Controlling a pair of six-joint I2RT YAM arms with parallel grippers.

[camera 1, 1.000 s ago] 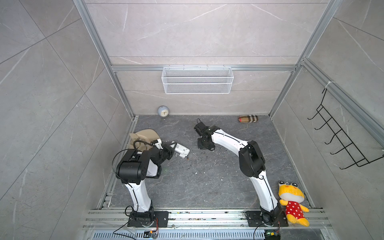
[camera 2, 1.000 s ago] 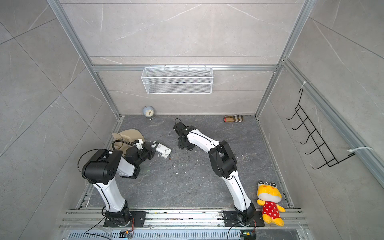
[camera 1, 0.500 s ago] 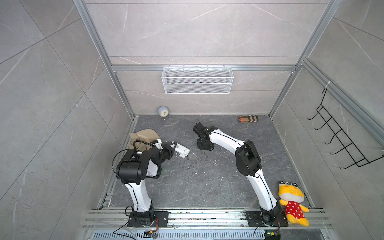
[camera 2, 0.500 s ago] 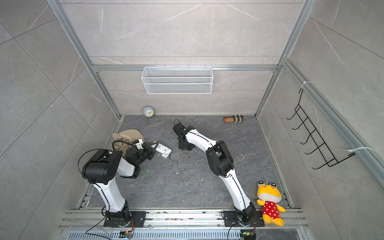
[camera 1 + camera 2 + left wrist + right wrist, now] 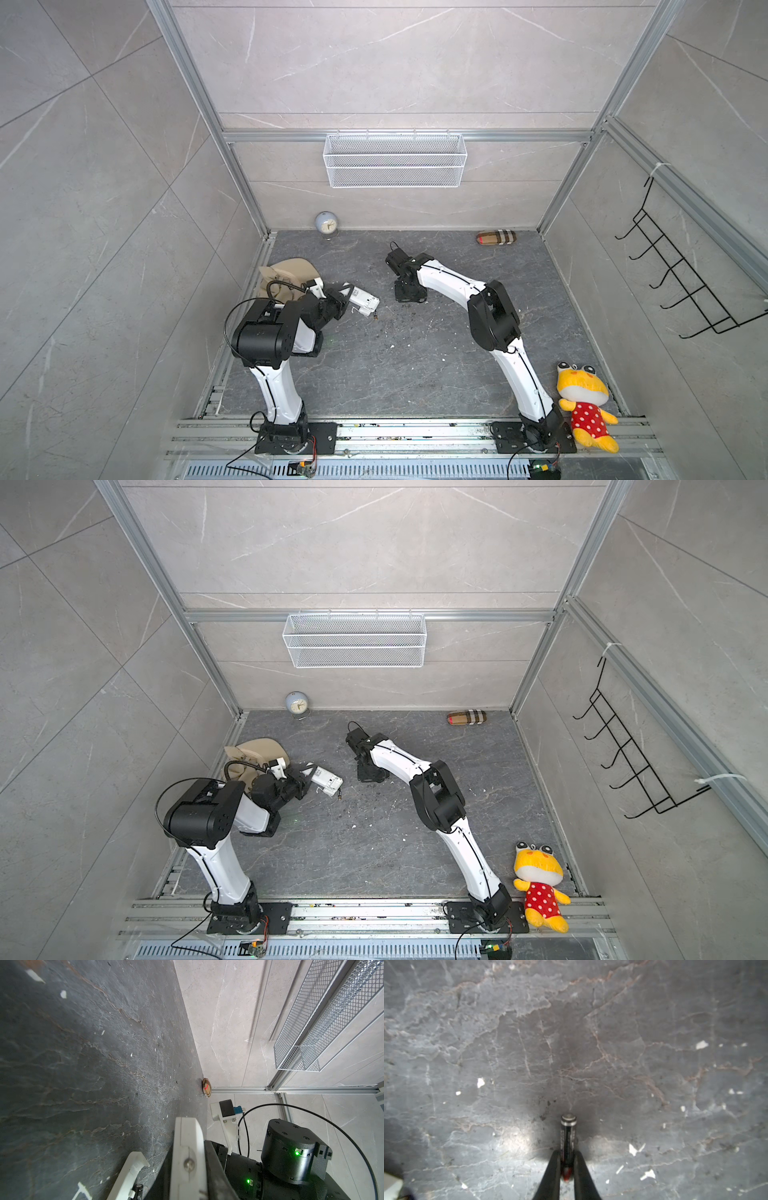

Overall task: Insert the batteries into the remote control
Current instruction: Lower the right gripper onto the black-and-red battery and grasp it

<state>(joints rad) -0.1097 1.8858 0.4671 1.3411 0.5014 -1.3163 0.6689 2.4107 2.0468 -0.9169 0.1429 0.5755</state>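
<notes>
- The left gripper (image 5: 341, 297) was clamped on one end of the remote (image 5: 362, 301), at about 10 o'clock from the middle of the floor (image 5: 415, 374) in both top views. Whether the remote touched the floor could not be told.
- The right gripper (image 5: 566, 1154) pointed down at 12 o'clock of the middle. Its fingers (image 5: 552, 1167) were pinched on a battery (image 5: 568, 1136) near its red end, and the metal cap stuck out past the tips.
- A second battery (image 5: 375, 317) lay on the floor, just at the remote's 5 o'clock.
- The clock (image 5: 326, 224) stood at 11 o'clock, by the back wall.
</notes>
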